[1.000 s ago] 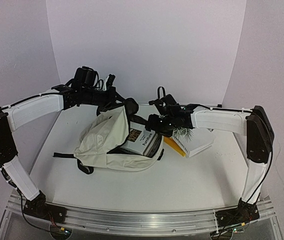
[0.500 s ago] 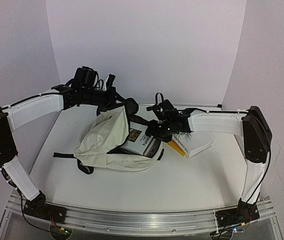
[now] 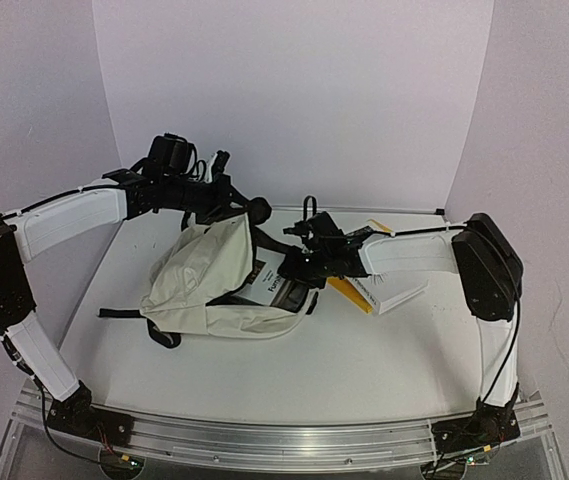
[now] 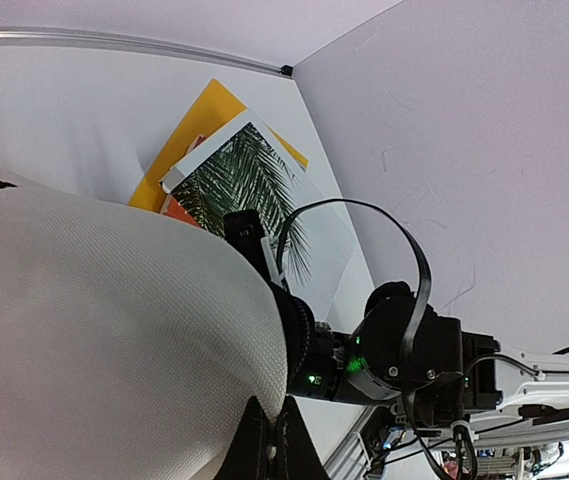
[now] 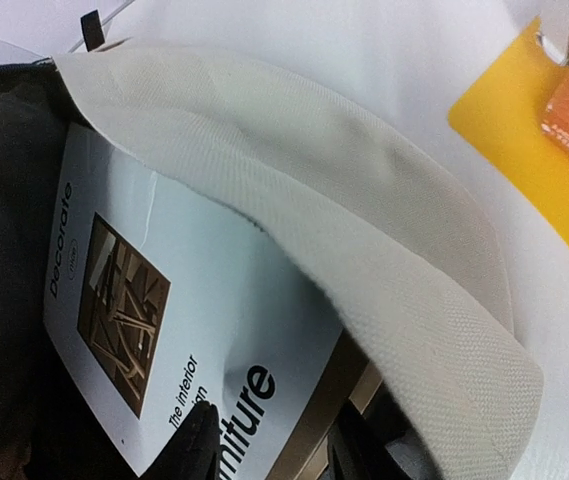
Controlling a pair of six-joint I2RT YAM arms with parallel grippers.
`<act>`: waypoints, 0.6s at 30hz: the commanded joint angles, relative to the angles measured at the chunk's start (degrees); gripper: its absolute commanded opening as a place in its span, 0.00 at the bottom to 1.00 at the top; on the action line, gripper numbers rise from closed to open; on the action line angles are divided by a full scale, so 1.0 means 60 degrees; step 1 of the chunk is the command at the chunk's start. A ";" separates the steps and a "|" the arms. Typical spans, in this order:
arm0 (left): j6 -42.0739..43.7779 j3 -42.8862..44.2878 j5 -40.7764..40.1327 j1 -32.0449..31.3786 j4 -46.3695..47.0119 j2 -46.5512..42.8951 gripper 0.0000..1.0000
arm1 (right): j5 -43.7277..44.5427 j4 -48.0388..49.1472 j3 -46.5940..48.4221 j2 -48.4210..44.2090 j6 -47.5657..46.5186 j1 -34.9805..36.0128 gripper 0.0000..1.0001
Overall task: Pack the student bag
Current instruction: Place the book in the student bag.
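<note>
The cream student bag lies on its side on the table, mouth toward the right. My left gripper holds its upper flap up; in the left wrist view it is shut on the cream fabric. A white "furniture" book sits partly inside against the black lining, under the cream rim. My right gripper is at the bag's mouth, jaws partly apart. One finger lies over the cover, the other past the book's edge, and nothing is pinched.
A palm-leaf book and a yellow folder lie on the table right of the bag, under my right forearm. Black straps trail from the bag's left side. White walls close the back and sides.
My right gripper has moved left into the bag's mouth, pushing the white book deeper, and its jaws have narrowed. The bag has slid a little left. The left gripper keeps its hold.
</note>
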 commanded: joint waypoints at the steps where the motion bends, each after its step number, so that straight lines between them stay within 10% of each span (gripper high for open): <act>1: 0.0005 0.0424 0.0691 -0.0061 0.0842 -0.0438 0.00 | -0.0958 0.2398 0.0406 0.0348 0.0249 0.0110 0.36; 18: 0.0153 0.0949 0.2190 -0.0076 0.1170 0.0103 0.00 | -0.2449 0.5008 0.0983 0.1363 0.0399 0.0141 0.40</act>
